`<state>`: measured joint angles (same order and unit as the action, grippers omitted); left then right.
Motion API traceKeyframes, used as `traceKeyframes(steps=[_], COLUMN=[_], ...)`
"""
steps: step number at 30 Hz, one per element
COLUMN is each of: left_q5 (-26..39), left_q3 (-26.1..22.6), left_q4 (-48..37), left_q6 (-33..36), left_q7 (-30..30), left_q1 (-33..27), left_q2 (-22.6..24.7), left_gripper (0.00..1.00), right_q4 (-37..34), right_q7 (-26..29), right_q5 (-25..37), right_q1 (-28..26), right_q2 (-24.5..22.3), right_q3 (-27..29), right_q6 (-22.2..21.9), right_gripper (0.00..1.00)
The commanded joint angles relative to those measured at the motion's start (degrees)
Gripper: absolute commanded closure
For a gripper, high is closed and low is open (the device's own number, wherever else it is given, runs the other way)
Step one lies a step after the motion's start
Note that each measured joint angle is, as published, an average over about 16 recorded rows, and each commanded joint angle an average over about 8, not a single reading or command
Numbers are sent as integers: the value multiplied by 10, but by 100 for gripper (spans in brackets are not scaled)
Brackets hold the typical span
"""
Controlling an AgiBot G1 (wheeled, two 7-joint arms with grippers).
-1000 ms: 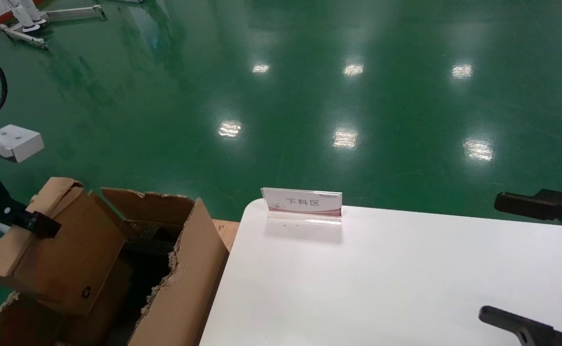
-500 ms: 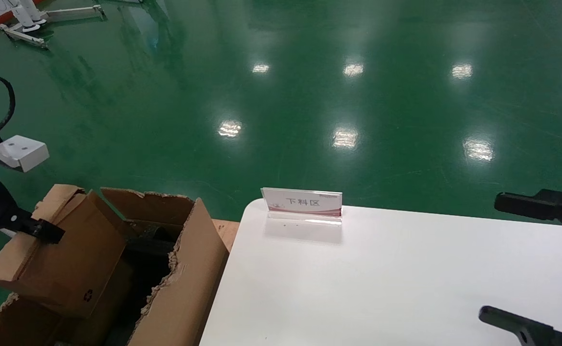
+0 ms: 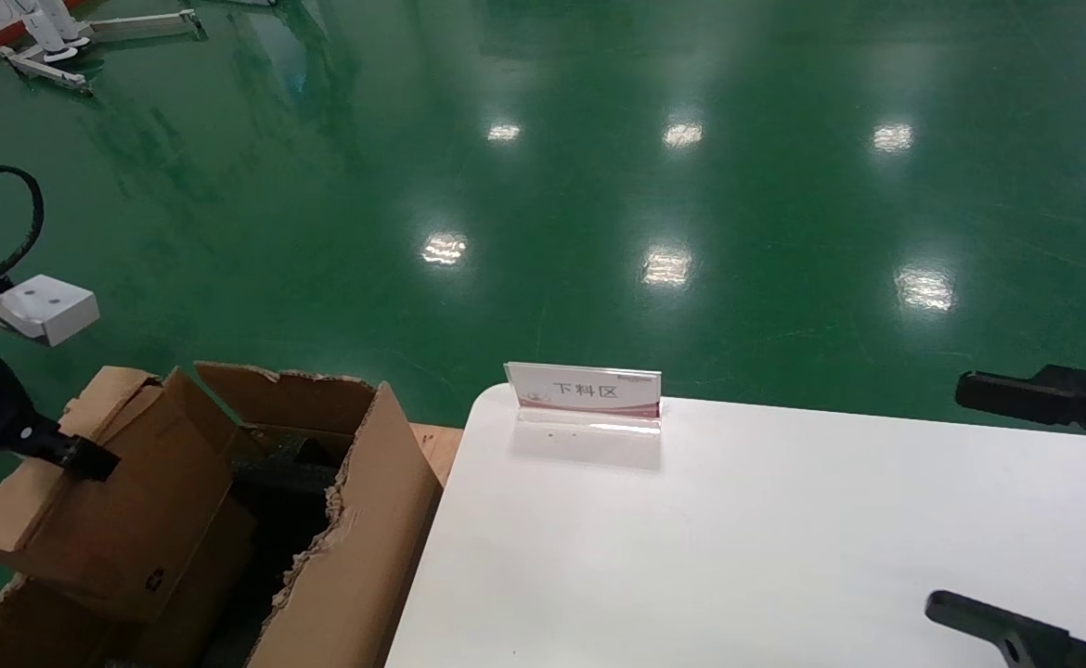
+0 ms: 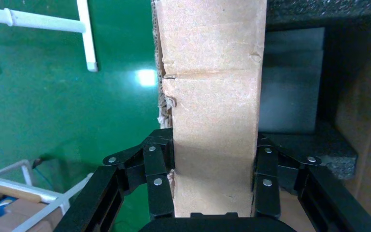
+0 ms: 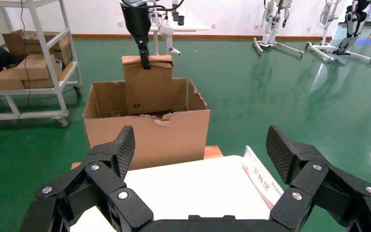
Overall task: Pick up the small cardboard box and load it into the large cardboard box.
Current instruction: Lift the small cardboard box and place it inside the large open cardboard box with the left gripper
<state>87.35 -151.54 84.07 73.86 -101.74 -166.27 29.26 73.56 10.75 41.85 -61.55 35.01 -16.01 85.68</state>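
Note:
The small cardboard box point(image 3: 116, 501) is plain brown with a black recycling symbol. It hangs tilted, its lower part inside the large cardboard box point(image 3: 357, 520) at the left of the head view. My left gripper point(image 3: 79, 456) is shut on the small box's upper edge. In the left wrist view the fingers point(image 4: 159, 169) clamp both sides of the small box point(image 4: 212, 87), above black foam point(image 4: 319, 145). My right gripper point(image 3: 979, 506) is open and empty over the table's right side. The right wrist view shows it point(image 5: 203, 145) facing the large box point(image 5: 145, 137) and the small box point(image 5: 147, 84).
A white table point(image 3: 784, 557) stands right of the large box, with an acrylic sign point(image 3: 585, 394) at its far edge. A wooden pallet point(image 3: 436, 445) lies under the large box. A shelf cart with cartons point(image 5: 29, 72) stands beyond it on the green floor.
My left arm has come down a little with the small box, which has sunk slightly deeper into the large box. The right arm has not moved.

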Motion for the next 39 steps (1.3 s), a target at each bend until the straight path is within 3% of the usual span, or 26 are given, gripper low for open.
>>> traceKeyframes(steps=[1, 22, 39], left_q5=[2, 20, 73], left_q3=[-1, -6, -14], left_q4=[0, 1, 1], left_q6=[0, -8, -42], left_q7=[0, -35, -79], left_q1=[3, 55, 105], left_q2=[2, 31, 39], left_gripper=[100, 100, 100], right_q4=[0, 0, 0], right_q7=[0, 0, 0], right_q5=[0, 0, 0], right_q1=[0, 0, 0], right_q2=[0, 0, 0], right_q3=[0, 0, 0], right_q6=[0, 0, 0], right_gripper=[0, 0, 0])
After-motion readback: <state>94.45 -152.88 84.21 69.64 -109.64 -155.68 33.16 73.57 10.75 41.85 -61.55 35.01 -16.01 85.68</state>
